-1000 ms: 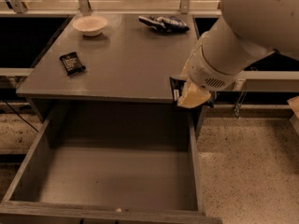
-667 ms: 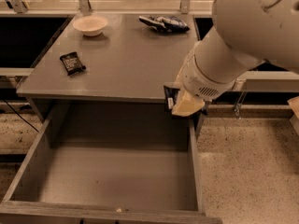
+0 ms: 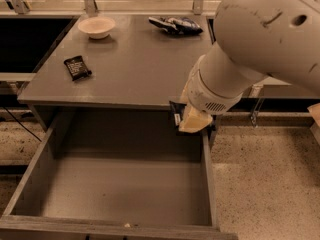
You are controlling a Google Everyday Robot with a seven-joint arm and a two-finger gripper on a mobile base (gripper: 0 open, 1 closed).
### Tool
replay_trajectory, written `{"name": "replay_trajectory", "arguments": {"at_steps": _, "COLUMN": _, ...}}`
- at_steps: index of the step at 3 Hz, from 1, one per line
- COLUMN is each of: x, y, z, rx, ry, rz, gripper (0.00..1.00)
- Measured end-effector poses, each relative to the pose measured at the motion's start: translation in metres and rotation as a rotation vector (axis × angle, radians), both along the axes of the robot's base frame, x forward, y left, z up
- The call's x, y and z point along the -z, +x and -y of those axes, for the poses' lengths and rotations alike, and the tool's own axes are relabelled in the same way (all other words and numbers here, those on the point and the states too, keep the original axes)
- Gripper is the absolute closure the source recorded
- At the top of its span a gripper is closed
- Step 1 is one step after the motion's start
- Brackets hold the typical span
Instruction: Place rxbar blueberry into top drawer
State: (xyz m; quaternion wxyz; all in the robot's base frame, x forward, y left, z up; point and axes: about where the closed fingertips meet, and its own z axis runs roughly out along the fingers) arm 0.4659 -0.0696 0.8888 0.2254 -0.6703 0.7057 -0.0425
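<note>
Over the far right corner of the open top drawer [image 3: 125, 186], the rxbar blueberry [image 3: 175, 115] hangs pinched in the gripper [image 3: 187, 124], fingers [image 3: 195, 120] closed on it, just below the tabletop [image 3: 135, 69] edge. Black wrapper [image 3: 77, 67] lies far left.

Arm [image 3: 260, 49] slants down-left; claw [image 3: 192, 120] mid-view, clamped on rxbar blueberry [image 3: 175, 117].

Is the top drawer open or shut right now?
Open: the top drawer is pulled out, its bare bottom showing. The gripper holds the rxbar blueberry over its back right corner.
</note>
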Motion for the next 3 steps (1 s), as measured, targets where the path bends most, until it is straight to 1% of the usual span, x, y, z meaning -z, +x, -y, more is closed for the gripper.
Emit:
{"name": "replay_trajectory", "arguments": {"at_steps": 1, "x": 0.019, "y": -0.013, "z": -0.028, "rx": -0.056, "ry": 0.016, "rz": -0.037, "gripper": 1.00}}
{"name": "replay_trajectory", "arguments": {"at_steps": 2, "x": 0.035, "y": -0.025, "z": -0.050, "rx": -0.100, "ry": 0.031, "rz": -0.074, "gripper": 1.00}}
{"name": "replay_trajectory", "arguments": {"at_steps": 3, "x": 0.056, "y": -0.035, "z": -0.070, "rx": -0.147, "ry": 0.032, "rz": -0.117, "gripper": 1.00}}
